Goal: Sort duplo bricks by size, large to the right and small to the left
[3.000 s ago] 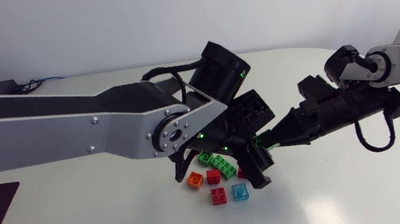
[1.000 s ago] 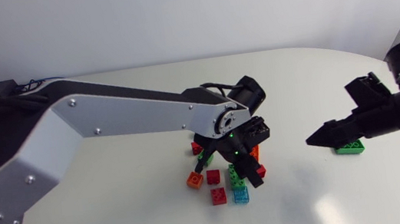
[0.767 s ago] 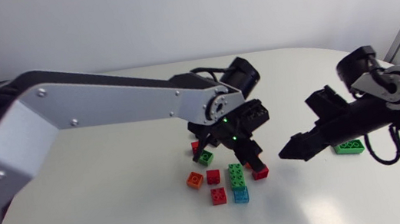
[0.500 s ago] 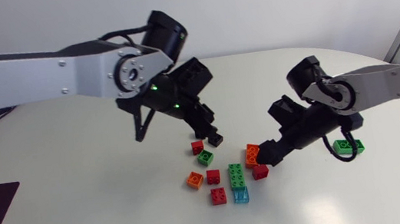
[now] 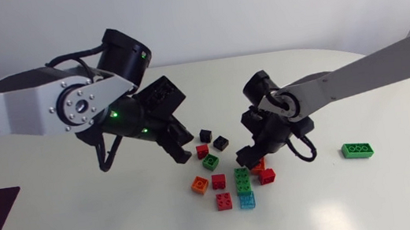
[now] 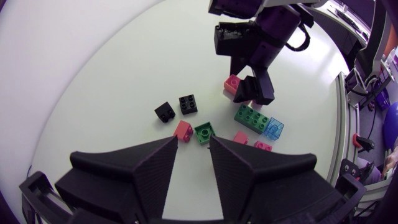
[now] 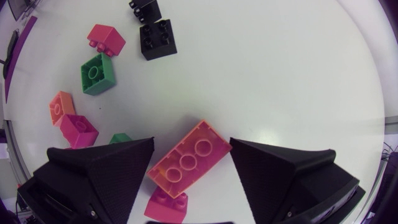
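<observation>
Right arm: your right gripper [image 7: 191, 143] angles down mid-scene, fingers spread.
Orange brick [image 7: 189, 158]: lies between those fingers.
Left arm: your left gripper [image 6: 193, 139] hovers to its left, fingers slightly parted.

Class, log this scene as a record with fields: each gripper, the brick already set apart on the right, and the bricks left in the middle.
left gripper: open, empty, small red brick just ahead
right gripper: at the long orange brick
set apart right: long green brick, alone
unsorted in the middle: second green long brick, two black bricks, blue brick, other small ones
</observation>
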You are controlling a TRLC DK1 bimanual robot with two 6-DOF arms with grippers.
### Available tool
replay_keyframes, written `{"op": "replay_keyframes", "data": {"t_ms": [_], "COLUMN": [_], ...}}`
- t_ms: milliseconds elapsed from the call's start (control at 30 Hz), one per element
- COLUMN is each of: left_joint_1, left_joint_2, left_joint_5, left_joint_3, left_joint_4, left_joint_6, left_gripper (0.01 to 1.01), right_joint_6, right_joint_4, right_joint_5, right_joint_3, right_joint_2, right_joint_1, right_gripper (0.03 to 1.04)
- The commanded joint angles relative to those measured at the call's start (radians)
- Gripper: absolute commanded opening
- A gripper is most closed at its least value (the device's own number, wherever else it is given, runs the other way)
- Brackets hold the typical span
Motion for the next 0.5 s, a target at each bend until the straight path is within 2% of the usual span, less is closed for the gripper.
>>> {"op": "replay_keyframes", "data": {"t_ms": [0,33,67,133,267,467], "left_joint_1": [0.008,0.005,-0.003,-0.029,-0.100,-0.121], "left_joint_2": [-0.037,-0.040,-0.041,-0.041,-0.040,0.025], "left_joint_5": [0.009,0.009,0.009,0.011,0.023,0.181], "left_joint_3": [-0.037,-0.045,-0.053,-0.066,-0.089,-0.082], "left_joint_4": [0.015,0.018,0.022,0.027,0.042,0.025], "left_joint_6": [0.023,0.023,0.021,0.021,0.018,0.017], "left_gripper": [0.375,0.375,0.375,0.375,0.375,0.375], "right_joint_6": [0.039,0.039,0.039,0.036,0.007,-0.102], "right_joint_4": [0.006,0.012,0.018,0.027,0.058,0.085], "right_joint_5": [0.034,0.042,0.049,0.051,0.106,0.109], "right_joint_3": [0.004,-0.003,-0.012,-0.038,-0.122,-0.199], "right_joint_2": [0.026,0.025,0.020,-0.002,-0.084,-0.161], "right_joint_1": [0.018,0.018,0.015,0.003,-0.054,-0.289], "right_gripper": [0.40,0.24,0.17,0.13,0.12,0.13]}}
